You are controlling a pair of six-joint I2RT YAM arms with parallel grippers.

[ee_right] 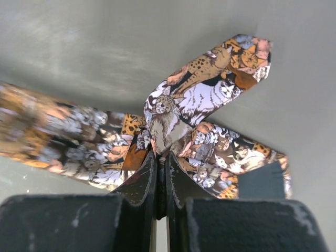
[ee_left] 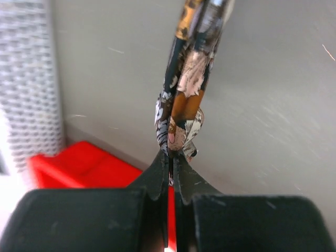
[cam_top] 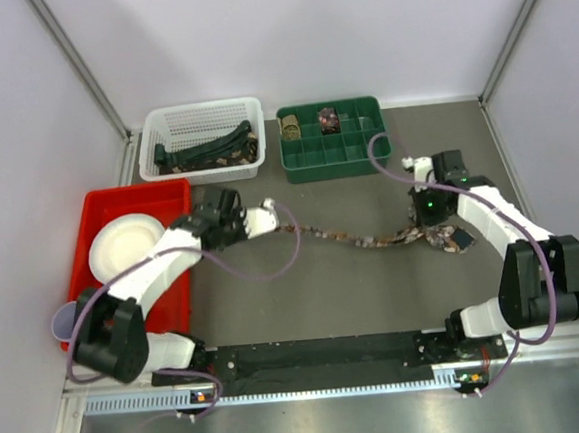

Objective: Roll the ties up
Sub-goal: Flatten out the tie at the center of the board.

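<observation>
Where the grey table [cam_top: 356,292] met the left wall, a red tray [cam_top: 132,195] held a white plate [cam_top: 126,244], and a pale purple cup [cam_top: 67,319] stood just beside the tray's near corner. Behind the tray, a white basket [cam_top: 155,169] contained several dark ties [cam_top: 209,148] lying loose and unrolled.

The left gripper [cam_top: 267,216] [ee_left: 170,157] reached out from the tray side. Its fingers [ee_left: 157,176] were pressed together on the narrow end of a patterned tie [cam_top: 362,239] [ee_left: 186,100] [ee_right: 178,121], pinching the bunched fabric at the very tips.

From there the tie ran rightward across the middle of the table as one long flat strip, sagging slightly and not coiled anywhere along its length. Its print was brown, orange and grey-white, with cat figures plain in the right wrist view.

At the back, right of the basket, a green compartment tray [cam_top: 336,170] had two rolled ties [cam_top: 290,127] in separate cells of its rear row, one olive-gold and one darker [cam_top: 328,119].

The right gripper [cam_top: 434,227] [ee_right: 161,157] had its fingers [ee_right: 142,181] clamped tight on the wide end of the tie, where the cloth folded over itself and its pointed tip stuck up to the right.
</observation>
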